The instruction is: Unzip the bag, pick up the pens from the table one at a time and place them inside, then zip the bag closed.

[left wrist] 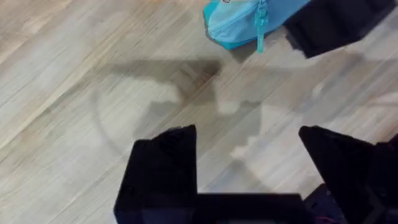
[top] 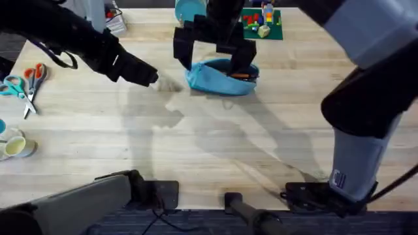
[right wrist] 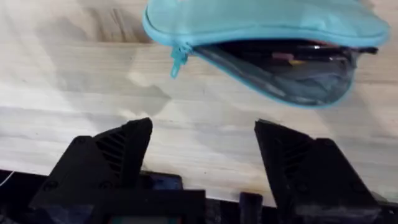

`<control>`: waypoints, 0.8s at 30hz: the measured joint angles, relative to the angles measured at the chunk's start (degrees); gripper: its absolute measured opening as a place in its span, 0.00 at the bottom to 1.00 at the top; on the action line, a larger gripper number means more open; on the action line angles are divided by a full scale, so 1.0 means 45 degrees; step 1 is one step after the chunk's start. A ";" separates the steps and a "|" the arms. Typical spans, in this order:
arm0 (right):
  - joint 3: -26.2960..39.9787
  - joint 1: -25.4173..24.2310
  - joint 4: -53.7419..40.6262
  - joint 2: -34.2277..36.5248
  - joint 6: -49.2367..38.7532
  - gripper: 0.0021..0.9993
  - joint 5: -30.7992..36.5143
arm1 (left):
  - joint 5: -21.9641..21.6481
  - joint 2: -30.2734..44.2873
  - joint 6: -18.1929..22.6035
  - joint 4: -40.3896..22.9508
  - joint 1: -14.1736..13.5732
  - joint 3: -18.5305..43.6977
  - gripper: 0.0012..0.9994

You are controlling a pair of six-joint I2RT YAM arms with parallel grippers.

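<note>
- At the far left of my overhead feed, orange-handled scissors (top: 34, 77) and a teal-handled pair (top: 13, 87) lie on the large pale wooden plank table (top: 196, 150), well apart from everything else.
- My left arm's black two-finger gripper (top: 149, 77) hangs over bare wood left of centre. On its wrist feed the jaws stand wide apart with nothing between them; the fingers (left wrist: 163, 168) touch no object that I can see.
- Just right of it, at the middle of the table's far part, lies the light blue soft fabric pouch (top: 221, 77), on the tabletop. Its zipper is open along most of the top, with the teal pull tab (right wrist: 178, 59) hanging at one end.
- Inside the opening I see a thin orange pen (top: 240, 76), with dark shapes beside it that I can't make out.
- My right arm's black gripper (top: 215, 52) hovers over the pouch's far side. Its wrist feed shows the jaws spread wide and empty, fingers (right wrist: 124, 149) clear of the fabric.
- Farther right at the far edge sits a green plate with coloured blocks (top: 262, 23).
</note>
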 joint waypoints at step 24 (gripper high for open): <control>0.0000 0.0083 0.0862 0.0840 0.0520 1.00 -0.0005 | 0.0000 -0.0002 0.0005 0.0000 0.0000 0.0000 0.99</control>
